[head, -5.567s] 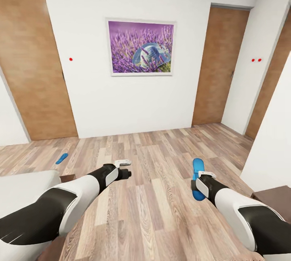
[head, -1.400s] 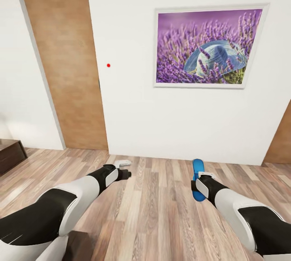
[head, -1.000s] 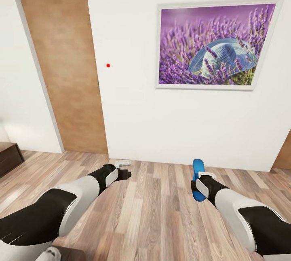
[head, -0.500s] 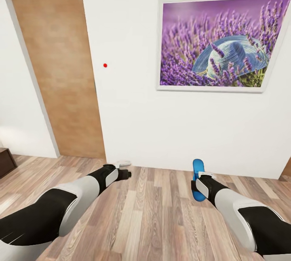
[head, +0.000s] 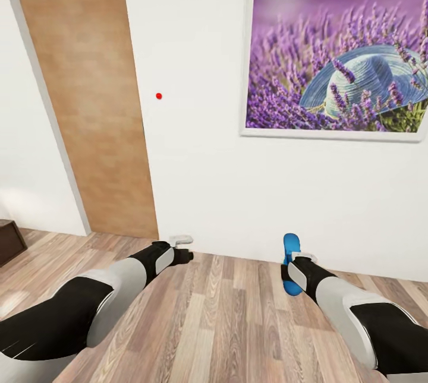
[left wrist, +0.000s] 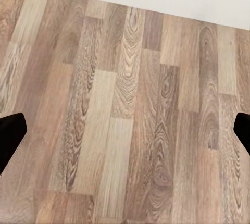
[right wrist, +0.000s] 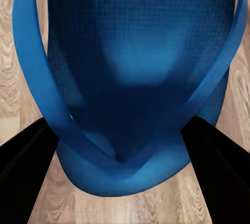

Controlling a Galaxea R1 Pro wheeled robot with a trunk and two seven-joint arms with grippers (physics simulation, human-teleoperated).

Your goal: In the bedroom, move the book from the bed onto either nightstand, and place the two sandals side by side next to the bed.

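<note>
Transit, by the look of it: the robot faces a white wall with a wooden door and a framed lavender picture, both arms held low and forward over the plank floor. The right end effector pinches one blue sandal, carried roughly flat below the wrist, probably so it stays clear of the floor while the base moves. In the right wrist view the sandal's sole and toe strap sit between the dark fingers. The left end effector is spread and carries nothing; its wrist view shows bare planks between the two finger tips. A dark cabinet corner shows at the left edge.
</note>
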